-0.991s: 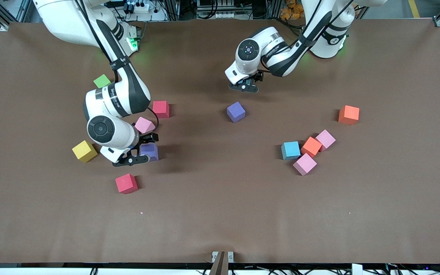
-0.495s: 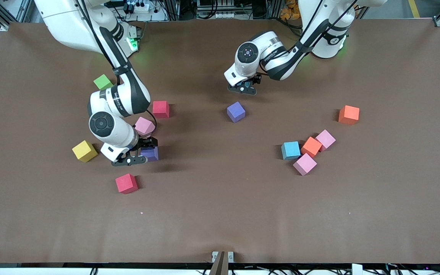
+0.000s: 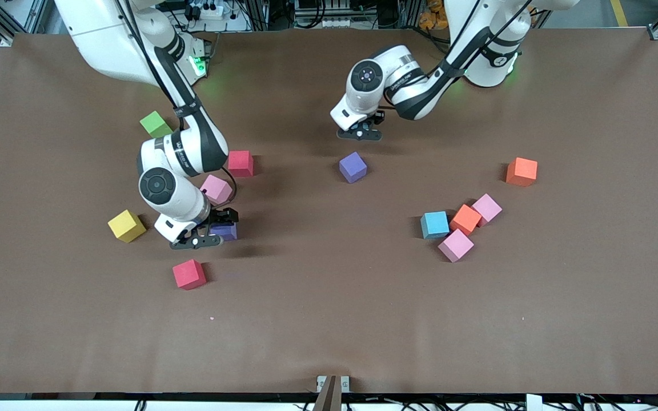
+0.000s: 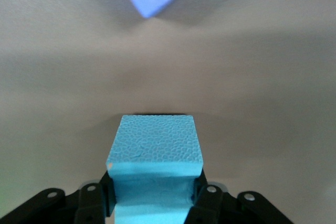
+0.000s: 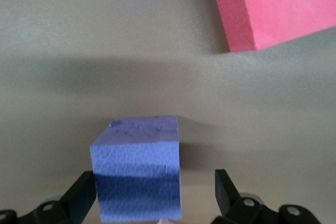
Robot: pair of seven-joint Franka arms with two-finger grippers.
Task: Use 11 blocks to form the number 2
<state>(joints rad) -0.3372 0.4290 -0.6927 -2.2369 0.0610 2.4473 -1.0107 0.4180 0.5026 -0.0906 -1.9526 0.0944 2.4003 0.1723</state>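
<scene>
Brown cloth covers the surface [image 3: 329, 331], and loose foam blocks lie scattered on it with no number 2 laid out yet. The right pincer [image 3: 203, 237] is down at the surface toward the right arm's end, released, with its fingers [image 5: 227, 191] straddling a purple cube [image 3: 227, 230]. In the right wrist view this cube sits off-centre in the gap. One finger is against or nearly against its side and the other stands clear. The grasp probably depends on this offset, since closing is likely to nudge the cube sideways before both pads meet it. A red cube [image 3: 189, 274] lies near it, closer to the front camera. A pink cube [image 3: 216, 188] sits farther from that camera, and a yellow cube [image 3: 126, 225] lies beside the arm toward the surface's end. The left pincer [image 3: 358, 135] is low near the middle of the surface, clenched on a blue cube [image 4: 155, 148] that it grips squarely by two side faces. Whether that cube has left the cloth cannot be told. A second purple cube [image 3: 353, 166] lies straight ahead of this pincer, nearer the front camera and turned corner-on to it. Toward the left arm's end lie an orange-red cube [image 3: 521, 171] and a tight cluster [image 3: 459, 226] of four more blocks. A green cube [image 3: 155, 123] sits apart near the right arm's base.
</scene>
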